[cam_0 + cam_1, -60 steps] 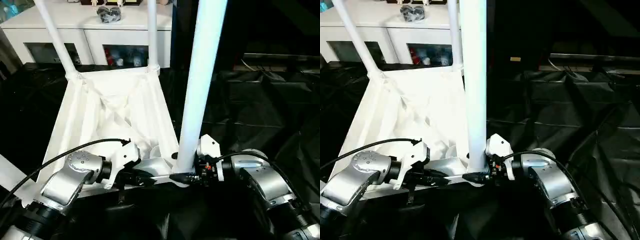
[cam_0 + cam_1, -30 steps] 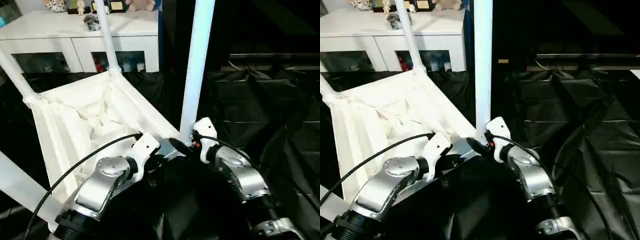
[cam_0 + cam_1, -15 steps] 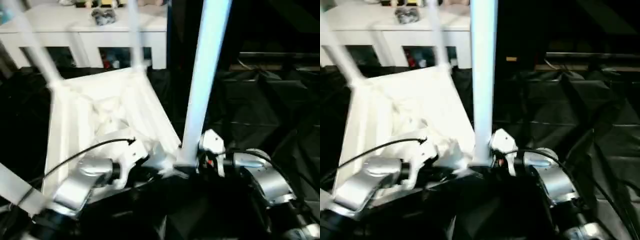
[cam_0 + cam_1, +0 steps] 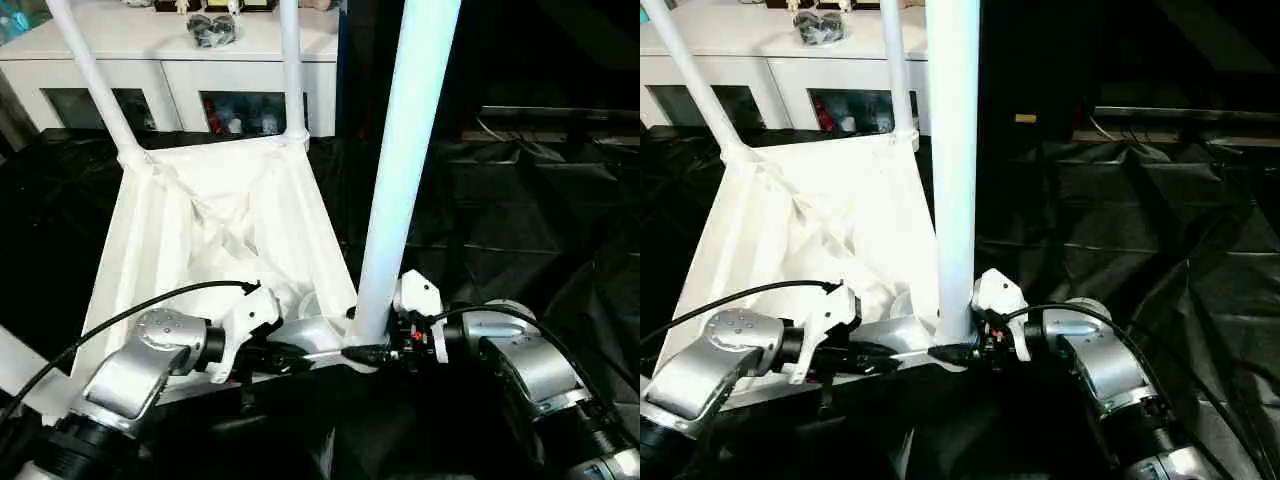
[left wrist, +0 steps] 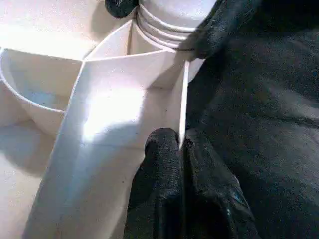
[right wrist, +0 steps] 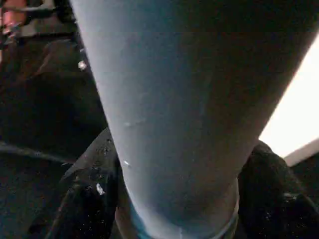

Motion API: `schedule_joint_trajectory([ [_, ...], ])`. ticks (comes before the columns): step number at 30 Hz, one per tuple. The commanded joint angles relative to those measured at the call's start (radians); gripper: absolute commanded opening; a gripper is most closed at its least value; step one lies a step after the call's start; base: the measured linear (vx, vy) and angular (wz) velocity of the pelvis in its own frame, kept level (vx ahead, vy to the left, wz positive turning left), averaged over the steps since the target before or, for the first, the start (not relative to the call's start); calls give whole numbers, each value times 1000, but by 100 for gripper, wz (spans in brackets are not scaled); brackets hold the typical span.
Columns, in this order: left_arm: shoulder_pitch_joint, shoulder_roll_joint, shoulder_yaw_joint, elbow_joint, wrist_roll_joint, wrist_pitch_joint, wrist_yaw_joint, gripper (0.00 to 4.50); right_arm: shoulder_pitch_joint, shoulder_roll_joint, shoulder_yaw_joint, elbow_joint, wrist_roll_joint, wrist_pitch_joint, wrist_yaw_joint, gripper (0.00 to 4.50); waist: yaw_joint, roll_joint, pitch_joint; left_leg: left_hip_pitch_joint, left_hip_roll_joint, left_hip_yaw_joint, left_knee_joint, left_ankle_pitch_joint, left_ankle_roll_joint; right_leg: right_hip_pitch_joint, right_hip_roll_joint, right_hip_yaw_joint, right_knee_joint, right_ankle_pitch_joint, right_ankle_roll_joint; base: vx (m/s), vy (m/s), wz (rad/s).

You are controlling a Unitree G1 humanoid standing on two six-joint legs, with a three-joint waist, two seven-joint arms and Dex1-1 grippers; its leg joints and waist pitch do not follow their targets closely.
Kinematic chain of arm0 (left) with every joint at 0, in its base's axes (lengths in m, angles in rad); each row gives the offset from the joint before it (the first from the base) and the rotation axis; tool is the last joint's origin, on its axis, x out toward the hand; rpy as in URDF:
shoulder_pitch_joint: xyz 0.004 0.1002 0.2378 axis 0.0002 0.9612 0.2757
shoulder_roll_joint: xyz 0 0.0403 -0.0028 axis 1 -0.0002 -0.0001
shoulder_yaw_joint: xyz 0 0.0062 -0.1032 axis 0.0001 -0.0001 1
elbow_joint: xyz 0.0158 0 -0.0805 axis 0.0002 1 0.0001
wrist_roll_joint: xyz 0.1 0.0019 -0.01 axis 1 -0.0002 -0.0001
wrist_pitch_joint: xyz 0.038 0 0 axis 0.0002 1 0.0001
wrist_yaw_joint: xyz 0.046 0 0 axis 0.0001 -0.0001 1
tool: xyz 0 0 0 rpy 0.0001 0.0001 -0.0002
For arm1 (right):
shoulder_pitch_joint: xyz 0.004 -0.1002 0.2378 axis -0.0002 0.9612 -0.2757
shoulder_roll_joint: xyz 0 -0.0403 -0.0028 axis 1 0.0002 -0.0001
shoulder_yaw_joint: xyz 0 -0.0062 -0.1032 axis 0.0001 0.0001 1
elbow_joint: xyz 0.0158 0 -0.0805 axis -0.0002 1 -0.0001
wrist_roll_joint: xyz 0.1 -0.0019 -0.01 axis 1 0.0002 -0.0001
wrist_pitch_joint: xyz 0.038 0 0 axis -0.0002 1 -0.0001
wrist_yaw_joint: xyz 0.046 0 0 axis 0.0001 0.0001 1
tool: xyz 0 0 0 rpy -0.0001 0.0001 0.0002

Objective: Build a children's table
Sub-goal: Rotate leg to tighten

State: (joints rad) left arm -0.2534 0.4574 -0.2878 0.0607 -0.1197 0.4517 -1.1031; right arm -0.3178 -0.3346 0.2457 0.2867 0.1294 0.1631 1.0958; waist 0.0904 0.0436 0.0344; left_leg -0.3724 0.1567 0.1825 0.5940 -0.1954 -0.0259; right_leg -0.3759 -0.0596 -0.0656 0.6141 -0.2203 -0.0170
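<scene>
The white tabletop (image 4: 200, 230) lies upside down on black sheeting, ribbed underside up. Thin legs stand in the far left (image 4: 95, 75) and far right (image 4: 291, 60) sockets. A thick leg (image 4: 405, 150) rises from the near right corner, and another leg (image 4: 20, 365) slants off at the near left. My left gripper (image 4: 285, 355) is shut on the thin near rim (image 5: 183, 99), beside the near right socket. My right gripper (image 4: 375, 352) clasps the base of the near right leg (image 6: 174, 99), with a black finger (image 6: 84, 199) pressed on each side.
A white cabinet (image 4: 180, 60) with glass doors stands behind the table, with small toys on top. Crinkled black sheeting (image 4: 520, 220) covers the floor to the right and in front. A dark bar (image 4: 560, 115) runs along the back right.
The table swung left and came most of the way back. Both grippers stay at the near right corner: the left on the rim, the right at the leg's base.
</scene>
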Motion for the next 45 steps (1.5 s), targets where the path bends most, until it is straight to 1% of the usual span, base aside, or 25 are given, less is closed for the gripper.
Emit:
schedule_joint_trajectory([
  [1, -49, -79, 25, 17, 1, 6, 135, 0, -10, 84, 41, 64, -43, 22, -128, 266, -7, -13, -34, 14, 82, -36, -81, -221, 39, 28, -102, 60, -85, -240, -218, 0, 0, 0],
  [2, -51, -90, 24, 17, 8, 14, 154, 0, -19, 101, 32, 90, -57, 26, -179, 266, -10, -13, -33, 17, 82, -37, -83, -241, 26, 28, -104, 60, -89, -286, -209, 0, 0, 0],
  [3, -52, -94, 23, 17, 11, 16, 161, 0, -22, 107, 29, 100, -62, 28, -197, 266, -16, -14, -32, 20, 81, -43, -86, -280, -1, 29, -107, 61, -96, -378, -179, 0, 0, 0],
  [6, -53, -168, 18, -8, 33, 82, 265, 0, -54, 184, -1, 180, -90, 62, -371, 266, -24, -12, -30, 19, 82, -44, -90, -290, -13, 25, -104, 63, -97, -371, -169, 0, 0, 0],
  [7, -53, -168, 18, -8, 33, 82, 265, 0, -54, 184, -1, 180, -90, 62, -371, 266, -31, -14, -31, 21, 80, -43, -89, -297, -17, 25, -103, 63, -97, -367, -172, 0, 0, 0],
  [8, -46, -206, 16, -27, 36, 112, 308, 0, -59, 212, 3, 192, -100, 69, -412, 266, -33, -11, -32, 21, 81, -44, -88, -296, -17, 26, -105, 64, -96, -361, -174, 0, 0, 0],
  [10, -41, -232, 14, -41, 37, 131, 336, 0, -61, 231, 8, 197, -108, 70, -436, 266, -37, -13, -31, 18, 81, -44, -89, -293, -13, 27, -105, 64, -98, -355, -173, 0, 0, 0],
  [12, -21, -277, -11, -68, 45, 135, 365, 0, -55, 266, 26, 191, -127, 32, -434, 322, -37, -15, -35, 12, 81, -44, -87, -262, 1, 31, -105, 64, -95, -309, -175, 0, 0, 0],
  [13, -21, -277, -11, -68, 45, 135, 365, 0, -55, 266, 26, 191, -127, 32, -434, 335, -36, -15, -35, 12, 79, -41, -86, -250, 13, 29, -103, 64, -96, -293, -176, 0, 0, 0],
  [14, -18, -282, -23, -72, 45, 127, 362, 0, -56, 268, 27, 189, -123, 22, -424, 338, -36, -19, -35, 11, 78, -40, -84, -244, 19, 29, -102, 64, -96, -289, -176, 0, 0, 0],
  [15, -18, -276, -35, -74, 42, 116, 348, 0, -61, 264, 26, 190, -118, 15, -418, 338, -32, -16, -38, 12, 79, -40, -83, -226, 28, 30, -104, 65, -93, -269, -179, 0, 0, 0],
  [16, -19, -265, -37, -74, 45, 113, 340, 0, -63, 252, 30, 186, -120, 3, -403, 370, -32, -15, -39, 11, 78, -39, -82, -210, 37, 30, -102, 64, -91, -246, -183, 0, 0, 0],
  [19, -20, -252, -37, -76, 45, 113, 331, 0, -66, 236, 35, 183, -121, -14, -386, 383, -28, -15, -42, 11, 79, -36, -78, -177, 52, 32, -100, 64, -85, -182, -197, 0, 0, 0],
  [20, -21, -243, -35, -77, 43, 108, 321, 0, -67, 225, 38, 179, -120, -27, -371, 383, -27, -10, -42, 10, 78, -37, -77, -173, 55, 33, -101, 63, -84, -173, -200, 0, 0, 0],
  [23, -22, -213, -30, -88, 31, 102, 276, 0, -62, 184, 48, 152, -113, -79, -298, 383, -29, -11, -41, 9, 79, -36, -78, -186, 61, 34, -99, 61, -85, -179, -202, 0, 0, 0],
  [24, -21, -172, -26, -89, 24, 89, 224, 0, -55, 140, 48, 113, -83, -95, -203, 383, -29, -9, -40, 9, 78, -37, -77, -193, 64, 33, -98, 61, -87, -185, -202, 0, 0, 0],
  [26, -20, -146, -22, -88, 16, 73, 185, 0, -51, 111, 46, 92, -65, -100, -146, 383, -26, -10, -43, 9, 79, -37, -75, -189, 72, 37, -98, 61, -85, -173, -198, 0, 0, 0],
  [30, -16, -80, -7, -93, -26, 41, 71, 0, -36, 39, 49, 47, -23, -76, 5, 383, -19, -8, -45, 10, 83, -36, -72, -147, 100, 33, -96, 59, -74, -84, -231, 0, 0, 0],
  [31, -16, -63, -7, -95, -32, 37, 47, 0, -32, 24, 55, 37, -17, -70, 34, 383, -16, -7, -45, 12, 84, -36, -72, -148, 100, 31, -96, 58, -74, -85, -233, 0, 0, 0],
  [33, -14, -37, -7, -96, -43, 35, 9, 0, -26, 3, 62, 26, -7, -65, 74, 383, -11, -8, -44, 11, 84, -35, -73, -160, 98, 33, -97, 58, -74, -101, -236, 0, 0, 0],
  [34, -12, -25, -6, -96, -48, 33, -8, 0, -24, -4, 66, 22, -2, -65, 89, 358, -6, -7, -44, 12, 85, -35, -73, -165, 93, 32, -97, 59, -74, -109, -234, 0, 0, 0],
  [37, -6, 7, -9, -100, -61, 33, -56, 0, -20, -15, 71, 10, 8, -59, 113, 349, -2, -8, -44, 16, 86, -35, -75, -167, 78, 30, -96, 60, -71, -99, -241, 0, 0, 0],
  [38, -4, 19, -11, -101, -63, 35, -69, 0, -18, -17, 73, 7, 12, -61, 120, 326, -3, -9, -44, 14, 85, -34, -75, -163, 75, 31, -96, 59, -69, -88, -242, 0, 0, 0],
  [41, -3, 50, -15, -92, -63, 28, -94, 0, -13, -24, 81, -7, 24, -57, 152, 307, -2, -12, -44, 14, 84, -34, -74, -157, 73, 34, -98, 60, -69, -79, -247, 0, 0, 0],
  [45, 0, 60, -10, -93, -79, 24, -121, 0, -7, -23, 87, -27, 37, -31, 179, 277, 2, -10, -44, 15, 86, -35, -74, -154, 72, 32, -97, 59, -67, -72, -250, 0, 0, 0],
])
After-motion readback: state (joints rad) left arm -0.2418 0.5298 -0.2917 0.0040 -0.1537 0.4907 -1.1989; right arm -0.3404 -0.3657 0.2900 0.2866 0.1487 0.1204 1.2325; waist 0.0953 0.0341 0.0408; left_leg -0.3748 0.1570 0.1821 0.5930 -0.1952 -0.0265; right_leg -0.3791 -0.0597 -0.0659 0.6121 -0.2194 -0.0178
